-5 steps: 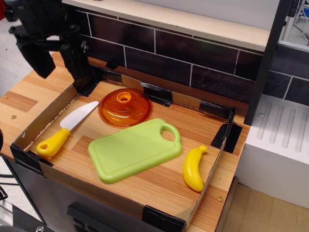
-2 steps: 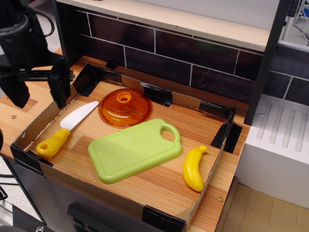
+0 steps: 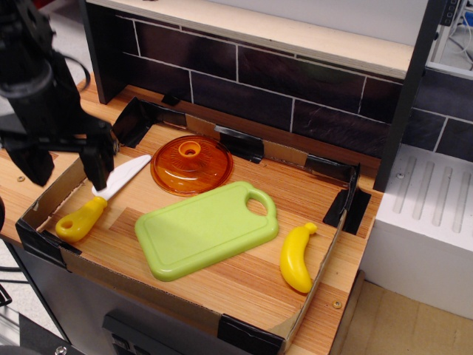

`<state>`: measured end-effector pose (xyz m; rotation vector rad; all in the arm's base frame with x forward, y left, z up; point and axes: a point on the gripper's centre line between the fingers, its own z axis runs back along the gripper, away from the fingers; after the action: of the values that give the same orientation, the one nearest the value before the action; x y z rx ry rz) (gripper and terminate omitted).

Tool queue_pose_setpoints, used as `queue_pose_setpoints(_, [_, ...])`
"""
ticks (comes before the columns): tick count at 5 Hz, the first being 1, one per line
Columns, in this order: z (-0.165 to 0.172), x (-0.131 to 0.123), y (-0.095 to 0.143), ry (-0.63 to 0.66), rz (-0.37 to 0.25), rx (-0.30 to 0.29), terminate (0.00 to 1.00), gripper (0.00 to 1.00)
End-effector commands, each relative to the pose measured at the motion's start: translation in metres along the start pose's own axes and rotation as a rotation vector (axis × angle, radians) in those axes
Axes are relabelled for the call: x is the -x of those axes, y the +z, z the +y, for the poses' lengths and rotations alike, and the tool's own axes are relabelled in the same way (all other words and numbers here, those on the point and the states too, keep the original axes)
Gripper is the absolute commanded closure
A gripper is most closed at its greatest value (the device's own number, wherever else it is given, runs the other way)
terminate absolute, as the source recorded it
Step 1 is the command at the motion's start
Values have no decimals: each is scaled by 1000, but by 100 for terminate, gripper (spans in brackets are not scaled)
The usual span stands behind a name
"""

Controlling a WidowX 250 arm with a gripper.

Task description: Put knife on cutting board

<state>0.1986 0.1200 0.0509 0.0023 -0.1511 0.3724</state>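
Dark brick tiles back a shallow cardboard tray (image 3: 316, 292) on the wood counter, where we see the knife (image 3: 102, 197) lying left of the cutting board (image 3: 207, 229), apart from it. Our pincer (image 3: 65, 165) hangs with fingers spread wide over the tray's left wall; its right finger (image 3: 97, 159) covers part of the white blade, its upper body cut off

Single high front view, perhaps mid-range
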Motion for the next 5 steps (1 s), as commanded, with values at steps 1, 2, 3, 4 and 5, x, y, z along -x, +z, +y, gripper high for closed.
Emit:
queue_pose_setpoints(1, [0, -2, -10, -23, 1, -22, 0, 0])
queue_pose_setpoints(2, [3, 3, -21, -39, 25, -61, 0, 0])
queue_pose_setpoints(3, [5, 7, -30, -45, 49, -94, 0, 0])
queue_pose_setpoints(4, [5, 9, -42, -57, 49, -111, 0, 0])
queue_pose_setpoints(5, [5, 11, -48, -68, 55, -117, 0, 0])
